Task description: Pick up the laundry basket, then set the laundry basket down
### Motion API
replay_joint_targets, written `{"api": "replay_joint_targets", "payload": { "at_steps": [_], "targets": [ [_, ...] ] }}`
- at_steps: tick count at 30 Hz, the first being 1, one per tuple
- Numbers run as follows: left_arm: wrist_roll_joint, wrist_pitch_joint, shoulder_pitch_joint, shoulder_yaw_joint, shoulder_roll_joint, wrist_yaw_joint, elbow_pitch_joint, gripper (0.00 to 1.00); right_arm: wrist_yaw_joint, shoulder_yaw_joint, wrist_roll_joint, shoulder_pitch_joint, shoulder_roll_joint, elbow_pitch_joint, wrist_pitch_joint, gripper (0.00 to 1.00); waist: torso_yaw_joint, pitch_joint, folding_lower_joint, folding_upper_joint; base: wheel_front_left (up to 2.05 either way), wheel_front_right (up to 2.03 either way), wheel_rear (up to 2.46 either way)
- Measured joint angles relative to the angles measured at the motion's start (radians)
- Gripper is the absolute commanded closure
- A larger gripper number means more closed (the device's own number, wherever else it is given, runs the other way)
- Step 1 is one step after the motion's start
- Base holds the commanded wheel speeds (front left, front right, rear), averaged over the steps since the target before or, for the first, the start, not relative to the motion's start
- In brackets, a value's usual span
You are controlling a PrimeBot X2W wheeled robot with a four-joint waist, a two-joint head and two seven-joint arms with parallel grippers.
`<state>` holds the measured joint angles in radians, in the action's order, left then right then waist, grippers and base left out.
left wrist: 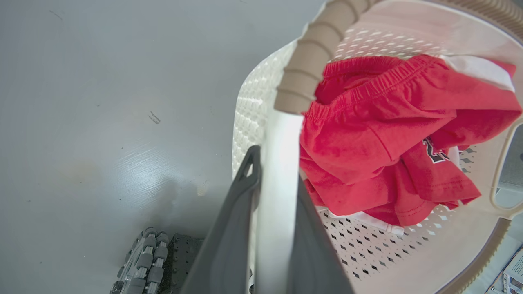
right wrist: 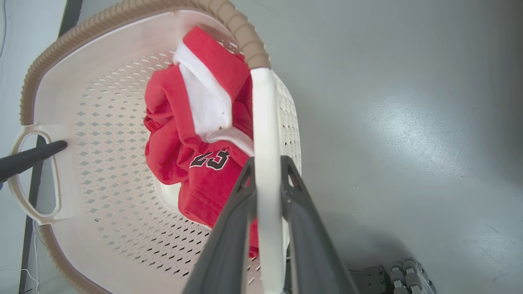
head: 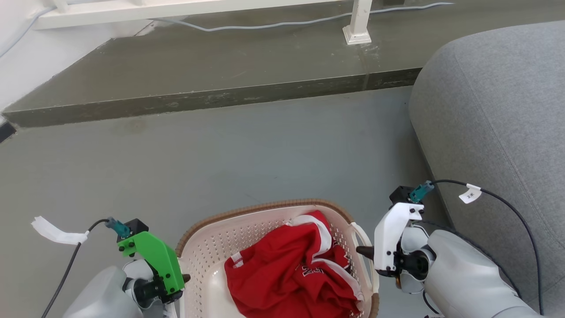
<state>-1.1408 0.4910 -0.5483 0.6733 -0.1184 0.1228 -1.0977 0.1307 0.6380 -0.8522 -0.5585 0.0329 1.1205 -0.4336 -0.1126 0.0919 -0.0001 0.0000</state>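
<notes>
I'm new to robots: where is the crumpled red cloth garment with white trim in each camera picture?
Head view: crumpled red garment at bottom centre, inside the cream perforated plastic laundry basket.
Left wrist view: right of centre, upper half.
Right wrist view: left of centre, number 23 showing.
Shared landmark: the basket's brown woven-look rim.

Bright diffuse light, soft shadows, head view sharp; wrist views fisheye-bent at edges, right wrist has glare on floor [right wrist: 408, 130] at 3 o'clock, blur at 6 o'clock.
</notes>
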Motion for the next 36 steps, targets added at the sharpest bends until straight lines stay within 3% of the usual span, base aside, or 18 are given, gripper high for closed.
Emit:
{"api": "replay_joint_targets", "payload": {
  "at_steps": [21,36],
  "targets": [
    [-0.007,-0.031,-0.001,0.006,-0.012,0.0,0.007,1.0,-0.01,0.021,-0.029,-0.004,0.001,-0.02,0.012,1.0,-0.002,0.027,0.0,0.0,0.0,0.0,0.0],
    [0.039,-0.134,-0.082,0.014,-0.024,0.001,0.03,1.0,-0.044,0.037,-0.016,-0.058,-0.001,-0.049,0.137,1.0,-0.002,0.148,0.0,0.0,0.0,0.0,0.0]
  ]
}}
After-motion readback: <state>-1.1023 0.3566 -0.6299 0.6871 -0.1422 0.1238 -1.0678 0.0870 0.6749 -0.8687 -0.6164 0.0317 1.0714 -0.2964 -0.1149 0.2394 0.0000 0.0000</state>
